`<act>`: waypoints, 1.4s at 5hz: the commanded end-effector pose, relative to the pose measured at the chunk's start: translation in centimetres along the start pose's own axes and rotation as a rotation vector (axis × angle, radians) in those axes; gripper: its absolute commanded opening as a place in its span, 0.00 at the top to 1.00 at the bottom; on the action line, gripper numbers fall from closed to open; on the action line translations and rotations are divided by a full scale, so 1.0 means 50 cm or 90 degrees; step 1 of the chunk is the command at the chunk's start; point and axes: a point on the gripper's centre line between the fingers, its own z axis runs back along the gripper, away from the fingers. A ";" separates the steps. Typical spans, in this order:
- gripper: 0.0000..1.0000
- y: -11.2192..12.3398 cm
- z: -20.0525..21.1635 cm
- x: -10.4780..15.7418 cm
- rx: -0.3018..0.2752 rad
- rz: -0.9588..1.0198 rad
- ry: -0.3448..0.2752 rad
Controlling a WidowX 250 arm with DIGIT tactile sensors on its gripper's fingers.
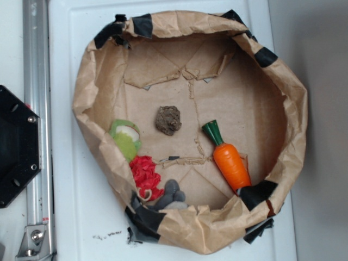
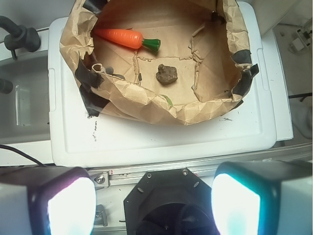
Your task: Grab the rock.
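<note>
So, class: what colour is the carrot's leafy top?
Dark green, on the carrot; clearest in the exterior view.

The gripper (image 2: 149, 203) hung high and well back, its two fingers (image 2: 63, 203) spread wide at the bottom corners of the wrist view, nothing between them. The black base (image 1: 15, 147) sat at the left edge of the exterior view.

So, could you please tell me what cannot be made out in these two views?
- Gripper: wrist view shows only two blurred, glowing fingers, cut off by the bottom edge; the exterior view shows none.
- Grey plush toy: partly hidden by the paper bag wall.
- Green toy: wrist view shows only a sliver above the bag's near rim.
- Rock: underside unseen.
</note>
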 end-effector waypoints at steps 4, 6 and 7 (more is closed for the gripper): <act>0.00 0.035 -0.227 0.180 -0.043 -0.063 0.051; 0.00 0.043 -0.384 0.153 -0.017 -0.115 0.067; 0.00 0.058 -0.404 0.176 0.047 -0.118 0.009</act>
